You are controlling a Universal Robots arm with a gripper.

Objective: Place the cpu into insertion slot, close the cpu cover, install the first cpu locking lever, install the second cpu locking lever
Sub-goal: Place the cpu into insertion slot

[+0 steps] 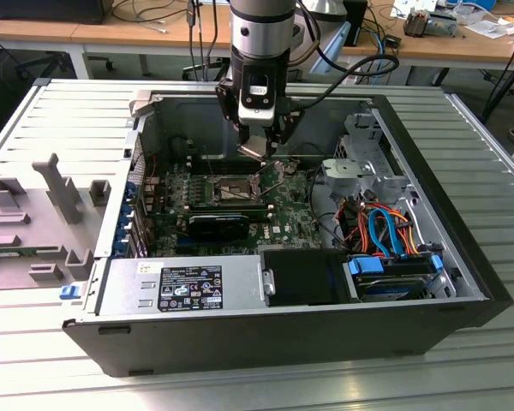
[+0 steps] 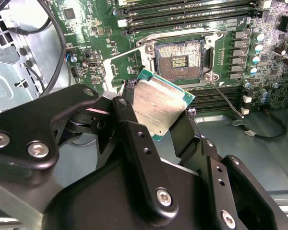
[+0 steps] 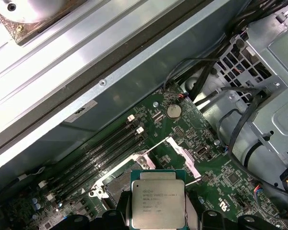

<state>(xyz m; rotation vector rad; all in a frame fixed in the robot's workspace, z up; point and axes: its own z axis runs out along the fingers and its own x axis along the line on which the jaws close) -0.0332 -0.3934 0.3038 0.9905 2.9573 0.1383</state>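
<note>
Presently, at the exterior view's left, a grey moulded fixture (image 1: 43, 214) lies on the ribbed table (image 1: 463, 377) beside the open computer case (image 1: 240, 342). Inside the case is a green circuit board (image 1: 283, 214); the insertion slot (image 1: 225, 188) is bare, its dark centre showing. In the second wrist view the cpu cover (image 2: 122, 62) stands swung up at the slot's edge, and a thin locking lever (image 2: 228, 103) juts out loose. Over the board hangs the gripper (image 1: 259, 144), just toward the exterior view's right of the slot, fingers (image 2: 129, 112) clamped on opposite edges of the cpu (image 2: 158, 108). The chip is held clear above the slot, silvery top tilted. Farther right: metal drive cage (image 1: 368, 163), orange and blue cables (image 1: 381, 231).
</note>
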